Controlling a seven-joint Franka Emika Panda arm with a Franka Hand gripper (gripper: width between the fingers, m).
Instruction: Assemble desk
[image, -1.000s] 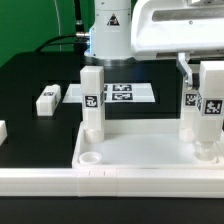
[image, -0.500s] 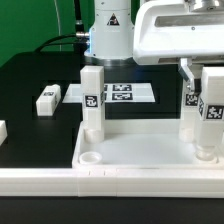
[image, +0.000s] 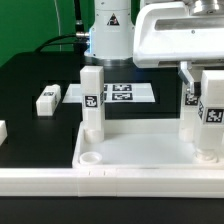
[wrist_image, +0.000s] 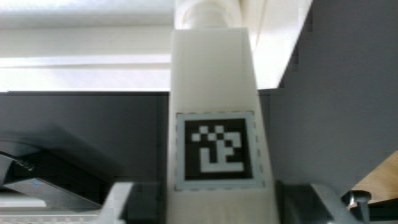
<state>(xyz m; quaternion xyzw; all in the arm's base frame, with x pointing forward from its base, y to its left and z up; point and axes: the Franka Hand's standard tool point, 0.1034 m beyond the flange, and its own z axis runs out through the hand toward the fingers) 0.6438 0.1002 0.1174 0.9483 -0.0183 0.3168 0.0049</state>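
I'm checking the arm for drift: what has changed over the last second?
The tool, shut on the gripped leg, shifted slightly down. The standing leg, the loose leg and the desk top stayed put.

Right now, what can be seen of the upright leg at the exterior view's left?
The upright leg is a white square-section post, plastic by its look. A black-and-white square tag sits on the face toward the camera, about halfway up. It stands straight in the far corner of the desk top at the exterior view's left, foot in the corner socket. Nothing else touches it.
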